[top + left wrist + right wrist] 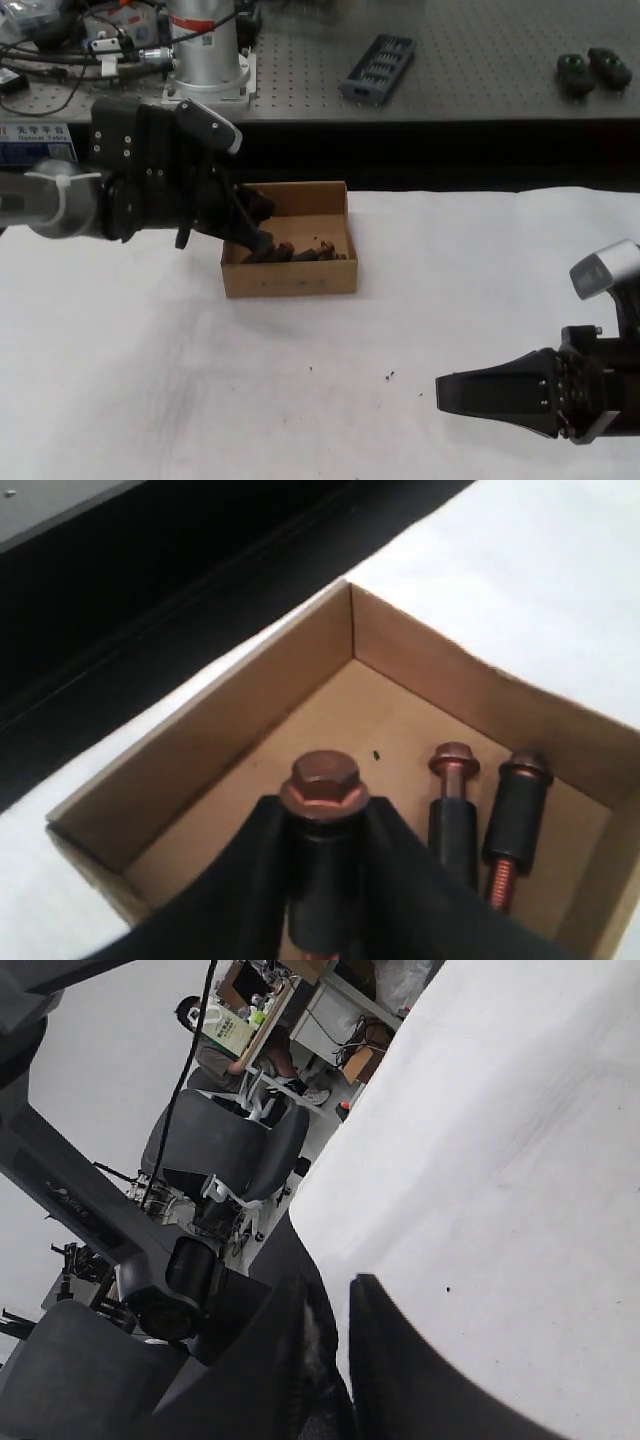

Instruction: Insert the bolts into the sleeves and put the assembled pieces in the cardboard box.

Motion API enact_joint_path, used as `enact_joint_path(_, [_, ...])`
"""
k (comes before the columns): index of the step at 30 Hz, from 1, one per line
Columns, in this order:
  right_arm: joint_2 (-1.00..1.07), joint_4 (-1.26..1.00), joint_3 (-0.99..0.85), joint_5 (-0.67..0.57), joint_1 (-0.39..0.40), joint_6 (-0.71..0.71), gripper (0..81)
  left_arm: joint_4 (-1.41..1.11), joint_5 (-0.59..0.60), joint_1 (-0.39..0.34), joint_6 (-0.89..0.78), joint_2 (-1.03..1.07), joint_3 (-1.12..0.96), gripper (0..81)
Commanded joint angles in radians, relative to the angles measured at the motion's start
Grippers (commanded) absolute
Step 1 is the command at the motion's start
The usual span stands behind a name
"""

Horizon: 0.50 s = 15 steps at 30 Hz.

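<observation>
White cloth [450,280] covered the bench, and behind it stood a dark perforated table [480,40] with a black tray [378,65] and some cables. The cardboard box [300,285] stood on the cloth, near its back edge, just left of the middle.

The task looked close to its end, though this is a judgement. In the left wrist view two assembled pieces [452,800] [518,810], each a copper bolt inside a dark sleeve, lay side by side on the floor of the box. The left gripper [325,815] hung over the box with its fingers pressed on a third assembled piece [322,790], the bolt head standing out above the fingertips. What remained for this piece was probably to lower it and let it go. Whether more bolts or sleeves waited somewhere could not be told.

The right gripper [445,390] was well above the cloth at the near right, well apart from the box. Its fingers were partly shut with a small gap between them, and they held nothing.

The views gave different things. From the high view one got the layout: both arms, the box between them, and a few small dark specks [388,377] on the cloth. There the pieces in the box were only a dark row along its front wall. The left wrist view alone let two of them be made out clearly and showed the grip on the third. The right wrist view showed bare cloth and, beyond the bench edge, an office chair [225,1150].
</observation>
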Motion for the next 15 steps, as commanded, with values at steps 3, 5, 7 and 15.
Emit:
enact_joint_path(3, [-0.012,-0.001,0.000,-0.018,0.000,-0.009,13.2,0.015,-0.025,0.001,0.018,-0.003,-0.021,43.3])
enact_joint_path(5, [-0.012,-0.001,0.000,-0.018,0.000,-0.009,13.2,0.015,-0.026,0.001,-0.016,-0.006,-0.021,47.1])
enact_joint_path(7, [-0.012,-0.001,0.000,-0.018,0.000,-0.009,13.2,0.015,-0.026,0.001,-0.075,-0.013,-0.025,43.5])
enact_joint_path(15, [-0.012,-0.072,-0.004,-0.007,-0.005,0.000,13.2,0.076,0.098,0.001,-0.233,-0.151,-0.009,31.4])
